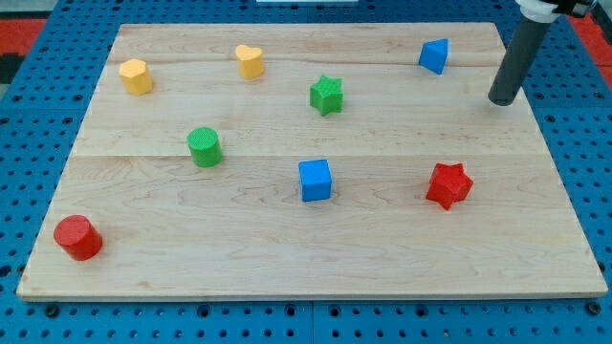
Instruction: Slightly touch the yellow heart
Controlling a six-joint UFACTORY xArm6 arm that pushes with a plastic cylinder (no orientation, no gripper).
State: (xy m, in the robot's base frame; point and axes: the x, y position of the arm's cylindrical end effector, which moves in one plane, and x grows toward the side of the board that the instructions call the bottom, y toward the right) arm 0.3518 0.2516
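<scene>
The yellow heart [250,60] lies near the view's top, left of centre, on the wooden board [306,248]. My tip [500,100] is at the view's right, near the top, far to the right of the heart. It touches no block. The nearest block to it is the blue triangle [434,55], up and to its left.
A yellow hexagon [136,76] lies at the top left. A green star [326,95] sits right of the heart. A green cylinder [204,147], a blue cube [315,180], a red star [448,185] and a red cylinder [77,238] lie lower down.
</scene>
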